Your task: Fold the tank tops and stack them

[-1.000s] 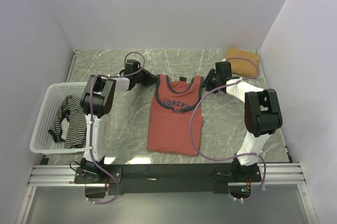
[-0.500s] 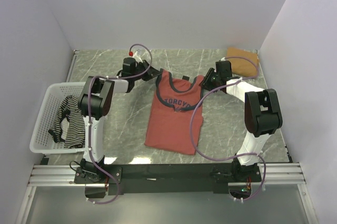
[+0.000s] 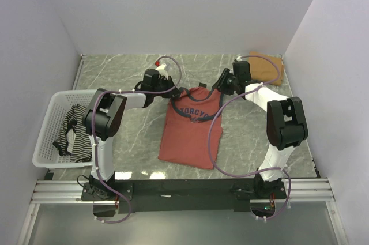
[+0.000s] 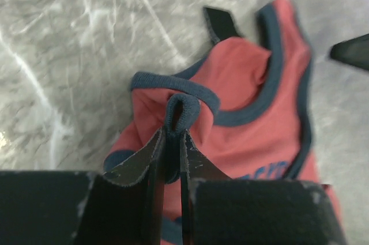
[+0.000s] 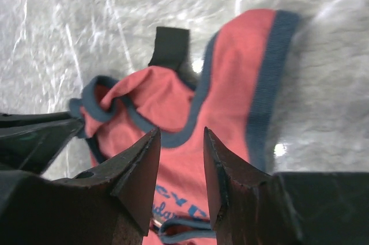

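The rust-red tank top (image 3: pixel 190 132) with dark trim lies mid-table, hem toward the arms. My left gripper (image 3: pixel 175 91) is shut on its left shoulder strap (image 4: pixel 183 105), which is bunched and lifted toward the neckline. My right gripper (image 3: pixel 222 87) hovers open over the top's right shoulder (image 5: pixel 230 83); red cloth shows behind the gap, with nothing pinched in it. The right strap (image 5: pixel 271 55) lies flat on the table. A tan-brown tank top (image 3: pixel 266 67) sits folded at the back right. The striped tank top (image 3: pixel 78 129) lies crumpled in the basket.
The white mesh basket (image 3: pixel 43 135) stands at the left edge of the marble table. White walls close in the back and both sides. Purple cables loop from both arms, the right one over the red top (image 3: pixel 214 141). A black tag (image 5: pixel 172 46) shows at the collar.
My left gripper has pulled the left strap rightward toward the collar, bunching that shoulder. The right gripper has shifted slightly back and left over the right shoulder.
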`<state>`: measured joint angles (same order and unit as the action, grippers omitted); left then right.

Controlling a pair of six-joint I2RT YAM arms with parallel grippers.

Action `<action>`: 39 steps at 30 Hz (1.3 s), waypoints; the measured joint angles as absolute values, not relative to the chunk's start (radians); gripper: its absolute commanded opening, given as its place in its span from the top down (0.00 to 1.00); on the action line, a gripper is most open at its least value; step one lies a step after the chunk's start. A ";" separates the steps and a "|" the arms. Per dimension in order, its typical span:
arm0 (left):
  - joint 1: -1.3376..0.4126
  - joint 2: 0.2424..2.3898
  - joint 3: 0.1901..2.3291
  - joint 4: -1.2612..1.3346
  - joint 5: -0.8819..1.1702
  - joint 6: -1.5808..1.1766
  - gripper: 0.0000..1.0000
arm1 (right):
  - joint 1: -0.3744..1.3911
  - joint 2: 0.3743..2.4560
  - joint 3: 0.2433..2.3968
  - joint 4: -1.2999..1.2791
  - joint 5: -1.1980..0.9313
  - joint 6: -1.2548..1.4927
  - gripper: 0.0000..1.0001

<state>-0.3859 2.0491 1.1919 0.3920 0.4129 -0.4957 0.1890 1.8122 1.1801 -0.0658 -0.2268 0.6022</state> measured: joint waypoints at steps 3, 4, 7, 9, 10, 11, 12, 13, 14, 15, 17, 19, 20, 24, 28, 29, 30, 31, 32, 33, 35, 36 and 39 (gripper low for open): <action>-0.415 2.036 1.186 0.344 0.331 -0.432 0.87 | 0.215 1.816 1.201 -0.068 -0.231 0.588 0.56; -0.427 2.034 1.185 0.327 0.296 -0.411 0.84 | 0.225 1.818 1.211 -0.070 -0.231 0.583 0.56; -0.461 2.027 1.170 0.301 0.213 -0.373 0.73 | 0.258 1.827 1.244 -0.073 -0.231 0.567 0.55; -0.477 2.013 1.144 0.300 0.170 -0.359 0.64 | 0.278 1.833 1.261 -0.075 -0.231 0.555 0.54; -0.486 1.997 1.122 0.305 0.148 -0.355 0.62 | 0.286 1.838 1.271 -0.076 -0.231 0.551 0.54; -0.492 1.977 1.100 0.308 0.129 -0.354 0.61 | 0.293 1.844 1.278 -0.078 -0.231 0.548 0.54; -0.495 1.958 1.081 0.309 0.110 -0.354 0.59 | 0.300 1.852 1.290 -0.084 -0.231 0.544 0.53; -0.498 1.937 1.062 0.309 0.091 -0.352 0.58 | 0.307 1.863 1.303 -0.091 -0.231 0.541 0.53; -0.500 1.920 1.051 0.308 0.076 -0.351 0.58 | 0.311 1.875 1.315 -0.097 -0.231 0.539 0.53; -0.503 1.909 1.047 0.308 0.065 -0.348 0.58 | 0.315 1.890 1.332 -0.103 -0.231 0.537 0.53; -0.507 1.896 1.047 0.309 0.036 -0.336 0.58 | 0.326 1.923 1.367 -0.113 -0.229 0.533 0.53; -0.514 1.895 1.047 0.309 0.005 -0.325 0.58 | 0.335 1.949 1.388 -0.128 -0.225 0.533 0.53; -0.519 1.895 1.045 0.305 -0.007 -0.321 0.58 | 0.341 1.955 1.393 -0.131 -0.222 0.533 0.53; -0.538 1.881 1.013 0.308 -0.025 -0.311 0.59 | 0.382 1.986 1.427 -0.156 -0.211 0.530 0.52; -0.545 1.848 0.977 0.309 -0.022 -0.308 0.60 | 0.421 2.020 1.493 -0.181 -0.206 0.528 0.52; -0.545 1.839 0.971 0.309 -0.022 -0.308 0.61 | 0.428 2.032 1.511 -0.181 -0.207 0.527 0.52; -0.545 1.831 0.969 0.309 -0.021 -0.308 0.61 | 0.436 2.045 1.536 -0.183 -0.208 0.526 0.52; -0.545 1.827 0.969 0.312 -0.021 -0.308 0.62 | 0.443 2.061 1.560 -0.184 -0.208 0.526 0.52; -0.545 1.825 0.969 0.317 -0.020 -0.309 0.62 | 0.449 2.075 1.579 -0.181 -0.210 0.526 0.52; -0.544 1.824 0.969 0.319 -0.020 -0.309 0.63 | 0.453 2.086 1.590 -0.181 -0.212 0.526 0.52; -0.544 1.824 0.969 0.323 -0.017 -0.310 0.64 | 0.458 2.102 1.596 -0.182 -0.215 0.527 0.51; -0.544 1.824 0.969 0.324 -0.015 -0.311 0.65 | 0.459 2.113 1.599 -0.182 -0.218 0.527 0.50; -0.544 1.824 0.969 0.333 -0.012 -0.324 0.64 | 0.460 2.151 1.605 -0.181 -0.229 0.527 0.50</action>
<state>-0.5438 1.8240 0.9688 0.3332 -0.0124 -0.3237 0.4603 2.1509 1.6047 -0.1814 -0.2287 0.5274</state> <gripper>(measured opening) 0.356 0.501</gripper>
